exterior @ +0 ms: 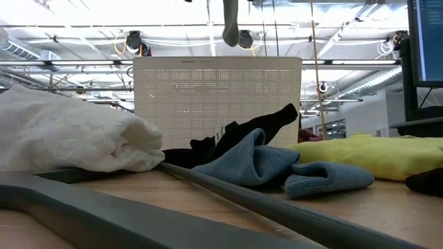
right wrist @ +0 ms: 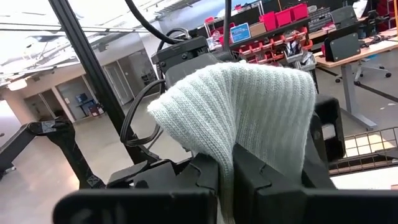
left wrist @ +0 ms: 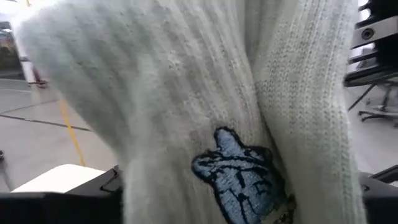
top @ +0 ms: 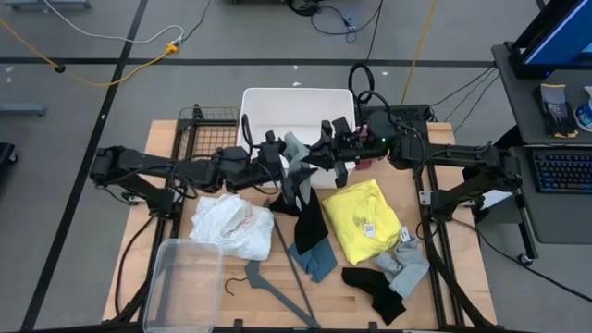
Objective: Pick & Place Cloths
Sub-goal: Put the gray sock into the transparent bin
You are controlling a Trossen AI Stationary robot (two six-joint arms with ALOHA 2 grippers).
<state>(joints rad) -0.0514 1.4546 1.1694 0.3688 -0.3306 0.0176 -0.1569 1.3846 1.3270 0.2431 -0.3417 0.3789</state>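
Grey knit is the piece in hand: from above, the grey cloth (top: 296, 159) hangs between the two grippers over the front edge of the white bin (top: 296, 100), the right gripper (top: 326, 148) pressed together on its top and the left gripper (top: 277, 159) just beside it with fingers spread wide. On the table (top: 444, 277) lie five more pieces: one white cloth (top: 229, 224), one yellow cloth (top: 365, 217), one black cloth (top: 310, 217), one teal cloth (top: 314, 261), a second black piece (top: 375, 289), plus a pale grey piece (top: 407, 264) near the yellow one, a clear tub (top: 185, 277) and one hanger (top: 277, 291). At table height, the grey cloth's tail dangles above the bin's perforated wall (exterior: 218, 97). The left wrist camera is filled by the knit, bearing a blue embroidered patch (left wrist: 239, 180). From the right wrist, the knit drapes over fingers clamped on it. I judge this a mid-air handover; next the left gripper must close on the cloth and the right let go.
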